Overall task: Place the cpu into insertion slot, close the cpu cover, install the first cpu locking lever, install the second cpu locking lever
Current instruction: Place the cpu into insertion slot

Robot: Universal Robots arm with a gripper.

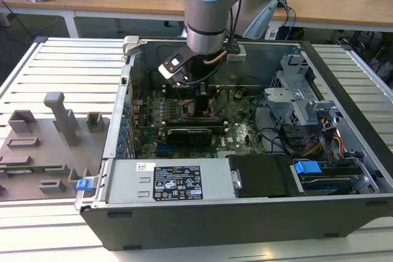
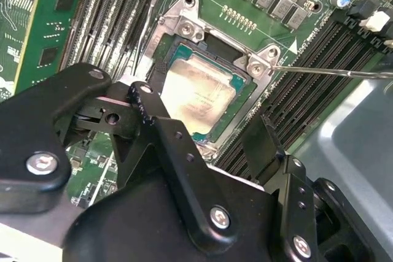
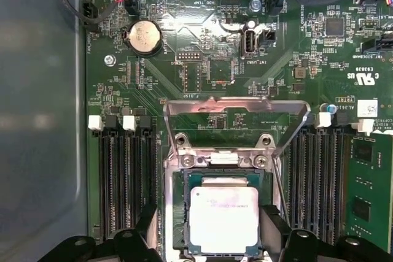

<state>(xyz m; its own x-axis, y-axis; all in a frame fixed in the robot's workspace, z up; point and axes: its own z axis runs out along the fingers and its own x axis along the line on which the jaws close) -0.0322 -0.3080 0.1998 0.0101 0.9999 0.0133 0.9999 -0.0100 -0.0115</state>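
cpu [image 3: 224, 219] lies flat in the insertion slot [image 3: 184, 161] on the motherboard [image 3: 202, 59], with the cpu cover [image 3: 236, 105] still hinged up open along one side of the socket. Jaws are spread wider than the chip, fingers [image 3: 273, 228] either side of it, low over the board, holding nothing as far as I can see. My read: the chip is light, rigid, slick-topped, fragile underneath, so grip two opposite edges lightly and keep it level; the cover is thin springy sheet, push at its free edge.
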